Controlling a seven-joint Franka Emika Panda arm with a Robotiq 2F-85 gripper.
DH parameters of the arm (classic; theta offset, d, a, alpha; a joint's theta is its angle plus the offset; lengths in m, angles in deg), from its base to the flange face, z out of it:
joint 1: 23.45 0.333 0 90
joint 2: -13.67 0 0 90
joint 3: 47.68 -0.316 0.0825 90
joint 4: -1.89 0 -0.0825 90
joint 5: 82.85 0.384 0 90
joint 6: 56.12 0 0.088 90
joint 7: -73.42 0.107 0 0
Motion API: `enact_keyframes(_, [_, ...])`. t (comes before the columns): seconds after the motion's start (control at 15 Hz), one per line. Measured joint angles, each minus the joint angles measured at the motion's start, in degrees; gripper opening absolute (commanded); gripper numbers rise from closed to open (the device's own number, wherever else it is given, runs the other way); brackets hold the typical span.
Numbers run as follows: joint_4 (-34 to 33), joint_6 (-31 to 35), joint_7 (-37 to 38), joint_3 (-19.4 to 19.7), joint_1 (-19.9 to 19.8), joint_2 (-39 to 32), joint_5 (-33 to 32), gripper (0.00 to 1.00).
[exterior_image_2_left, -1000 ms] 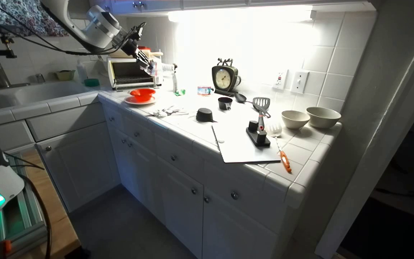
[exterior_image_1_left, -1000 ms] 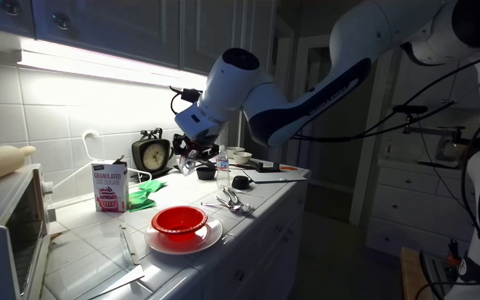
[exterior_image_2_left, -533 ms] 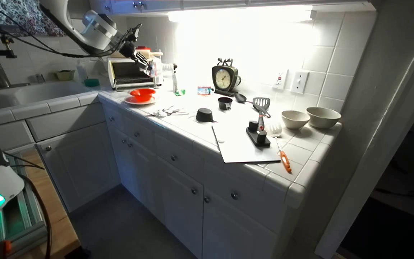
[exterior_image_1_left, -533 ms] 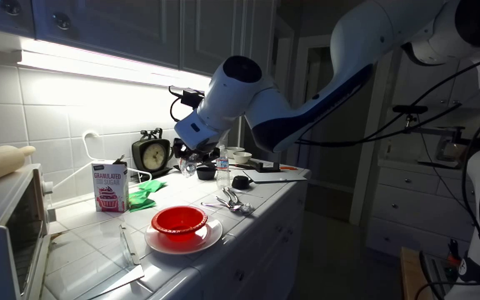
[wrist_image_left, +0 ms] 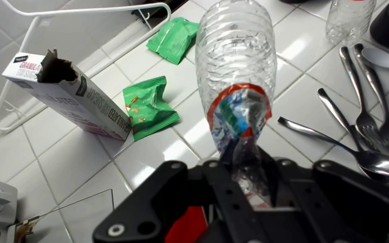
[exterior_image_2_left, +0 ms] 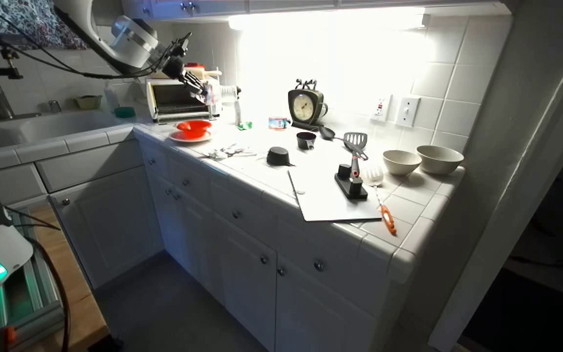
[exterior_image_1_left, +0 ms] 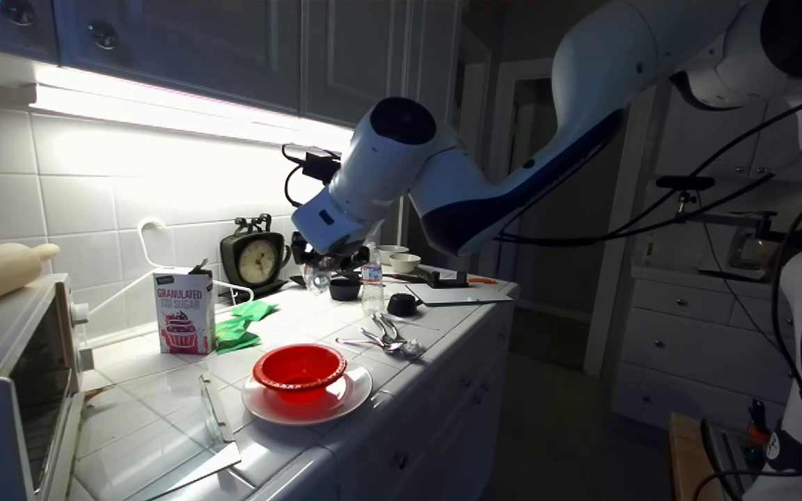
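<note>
The tool (wrist_image_left: 247, 157) partly hides the squeezed bottle (wrist_image_left: 237, 71).

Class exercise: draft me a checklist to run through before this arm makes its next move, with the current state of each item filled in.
1. Gripper closed on the clear plastic bottle: ok, it pinches it at the crumpled label.
2. Held bottle clear of the tiled counter: ok, it is up off the surface.
3. Held bottle capped: cannot tell, no view shows its neck clearly.
4. Granulated sugar box closed: not ok, its top is torn open.
5. Red bowl upright on the white plate: ok.
6. Second bottle standing upright: ok.
</note>
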Motion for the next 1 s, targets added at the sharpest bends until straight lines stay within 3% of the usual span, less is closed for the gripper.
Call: enact_keyframes(1.0, [-0.8,-9.0,13.9,-2.3,0.9,-1.6,-9.0,0.02])
